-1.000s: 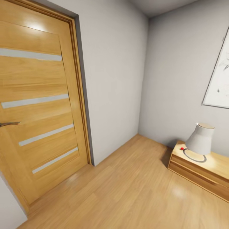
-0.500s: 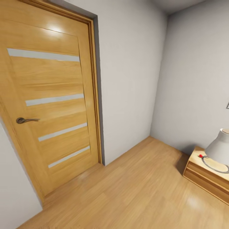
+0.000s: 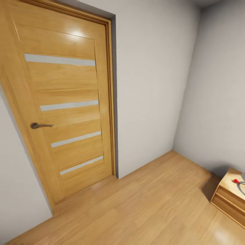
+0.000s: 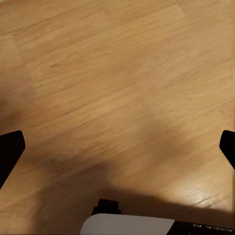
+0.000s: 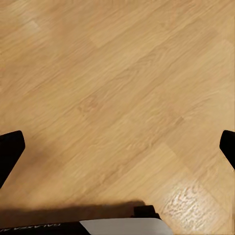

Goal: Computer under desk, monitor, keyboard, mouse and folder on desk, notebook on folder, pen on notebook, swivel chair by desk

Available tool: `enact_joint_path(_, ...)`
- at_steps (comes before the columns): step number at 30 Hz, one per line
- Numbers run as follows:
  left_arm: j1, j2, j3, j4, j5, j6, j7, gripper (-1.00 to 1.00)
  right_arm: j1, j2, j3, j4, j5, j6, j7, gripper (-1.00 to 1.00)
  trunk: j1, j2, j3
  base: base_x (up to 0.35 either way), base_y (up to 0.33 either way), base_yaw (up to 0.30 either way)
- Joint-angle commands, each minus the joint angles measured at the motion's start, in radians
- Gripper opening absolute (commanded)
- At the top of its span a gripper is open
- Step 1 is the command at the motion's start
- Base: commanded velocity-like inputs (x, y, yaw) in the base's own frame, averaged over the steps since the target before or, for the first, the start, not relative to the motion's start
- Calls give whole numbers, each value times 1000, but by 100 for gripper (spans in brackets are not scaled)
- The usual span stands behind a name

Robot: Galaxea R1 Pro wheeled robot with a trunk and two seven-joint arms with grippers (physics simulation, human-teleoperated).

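Observation:
None of the task's desk items are in sight. In the head view I face a closed wooden door (image 3: pixel 64 109) with pale horizontal strips and a metal handle (image 3: pixel 39 125), set in a grey wall of the bedroom. My left gripper (image 4: pixel 117 147) hangs open over the light wood floor (image 4: pixel 117 88), its dark fingertips (image 4: pixel 10 149) wide apart with nothing between them. My right gripper (image 5: pixel 117 147) is likewise open above bare floorboards (image 5: pixel 117 98), its fingertips (image 5: pixel 10 147) far apart.
A low light-wood shelf unit (image 3: pixel 231 200) stands at the right edge against the grey wall, with a small red item (image 3: pixel 235 181) on top. The room's corner (image 3: pixel 177 149) lies ahead. Open floor (image 3: pixel 143 207) stretches between door and shelf.
The whole head view has swung left: the door now sits nearer the middle, and the white lamp and wall picture have slid out at the right. Camera motion, not the things.

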Motion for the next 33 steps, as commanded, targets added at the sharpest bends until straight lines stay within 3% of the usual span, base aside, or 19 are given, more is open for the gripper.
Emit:
enact_joint_path(1,-1,0,-2,0,8,-2,0,100,0,0,-2,0,-5,-3,3,100,0,-1,-1,134,-285,275)
enact_joint_path(13,-1,2,-2,0,8,-1,0,100,0,0,-2,0,-4,-3,3,100,0,-1,-1,167,-256,275)
enact_joint_path(26,-1,1,-2,0,8,-2,0,100,0,0,-2,2,-3,-3,3,100,0,-1,-1,295,-42,275)
enact_joint_path(33,-1,1,-1,0,8,-3,0,100,0,0,-3,2,-4,-4,2,100,0,-1,-1,110,-56,277)
